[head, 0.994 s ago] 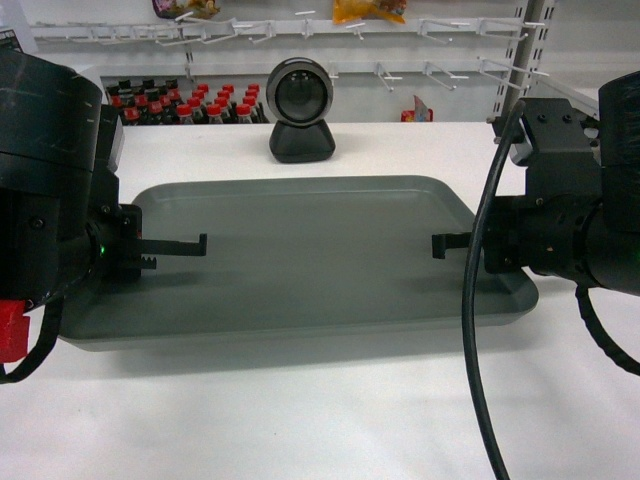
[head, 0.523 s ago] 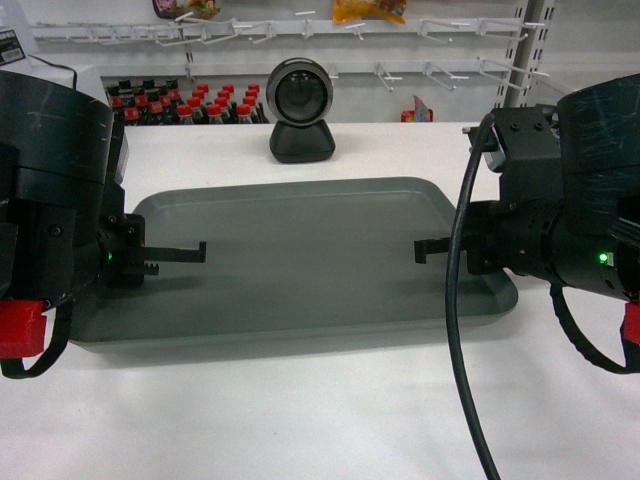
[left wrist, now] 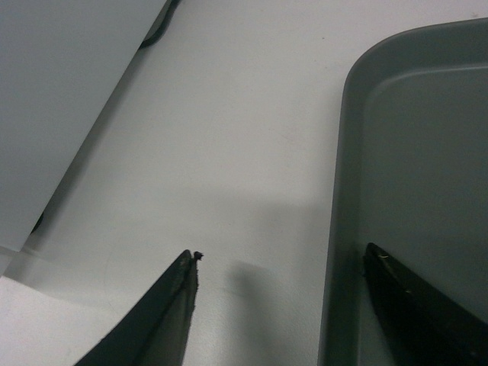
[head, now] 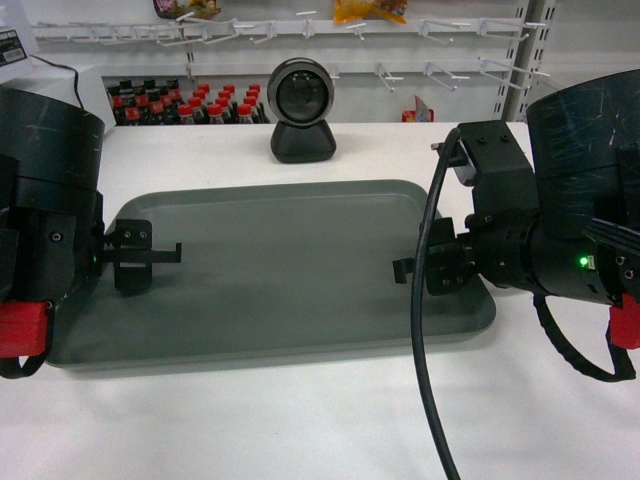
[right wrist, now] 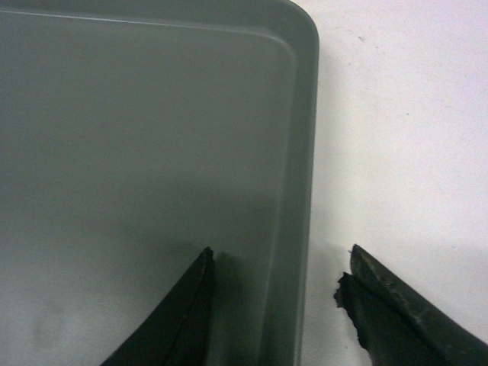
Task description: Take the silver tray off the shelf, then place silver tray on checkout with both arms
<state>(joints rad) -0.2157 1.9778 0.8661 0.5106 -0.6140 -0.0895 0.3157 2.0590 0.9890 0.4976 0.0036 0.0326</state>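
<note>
The silver tray (head: 290,270) lies flat on the white checkout (head: 300,420), in front of the black round-lensed camera (head: 300,105). My left gripper (head: 150,255) is at the tray's left rim. In the left wrist view it (left wrist: 280,259) is open, with one finger over the counter and the other inside the tray (left wrist: 419,152). My right gripper (head: 405,268) is at the right rim. In the right wrist view it (right wrist: 276,259) is open astride the rim of the tray (right wrist: 137,137). The shelf is in view.
Behind the counter stand rows of red-capped bottles (head: 190,103) and a white rack of peg hooks (head: 300,30). A thick black cable (head: 425,330) hangs from my right arm over the tray's right end. A pale grey panel (left wrist: 61,91) lies left of the tray.
The tray has shifted left and slightly nearer on the counter. Both grippers moved left with it, and the right arm has come further into view.
</note>
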